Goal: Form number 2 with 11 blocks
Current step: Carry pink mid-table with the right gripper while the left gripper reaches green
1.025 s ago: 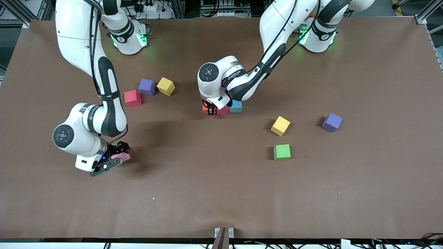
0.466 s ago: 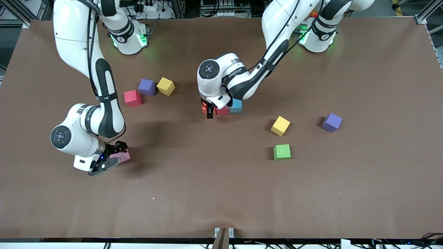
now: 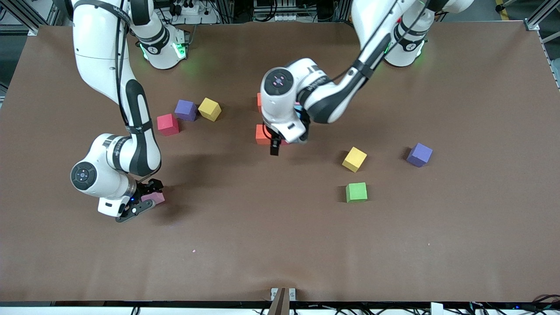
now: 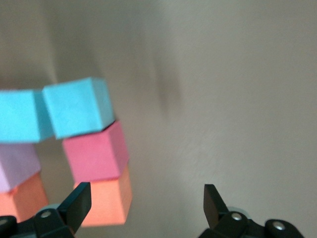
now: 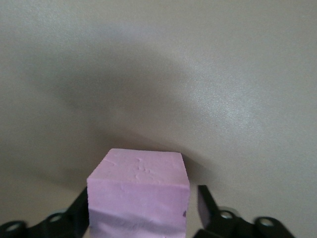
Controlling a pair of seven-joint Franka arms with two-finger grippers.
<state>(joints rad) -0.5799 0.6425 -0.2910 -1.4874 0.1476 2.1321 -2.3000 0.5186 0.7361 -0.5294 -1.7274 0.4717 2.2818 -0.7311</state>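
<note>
My right gripper (image 3: 147, 200) is low at the right arm's end of the table, open, its fingers either side of a pink block (image 3: 154, 197). In the right wrist view that pink block (image 5: 138, 191) fills the gripper (image 5: 143, 198); one finger (image 5: 204, 198) stands a little off it. My left gripper (image 3: 275, 148) hangs open and empty over a cluster in mid-table, where an orange block (image 3: 262, 134) shows. The left wrist view has the gripper (image 4: 146, 193) beside an orange block (image 4: 106, 198), a red one (image 4: 96, 153) and two light blue ones (image 4: 77, 106).
A red block (image 3: 167, 124), a purple cube (image 3: 186, 110) and a yellow block (image 3: 209, 109) lie toward the right arm's end. A yellow block (image 3: 354, 159), a green block (image 3: 356, 192) and a purple cube (image 3: 419, 154) lie toward the left arm's end.
My left gripper has opened, let go at the cluster and lifted off it. The right gripper has settled lower around the pink block, its fingers drawing in.
</note>
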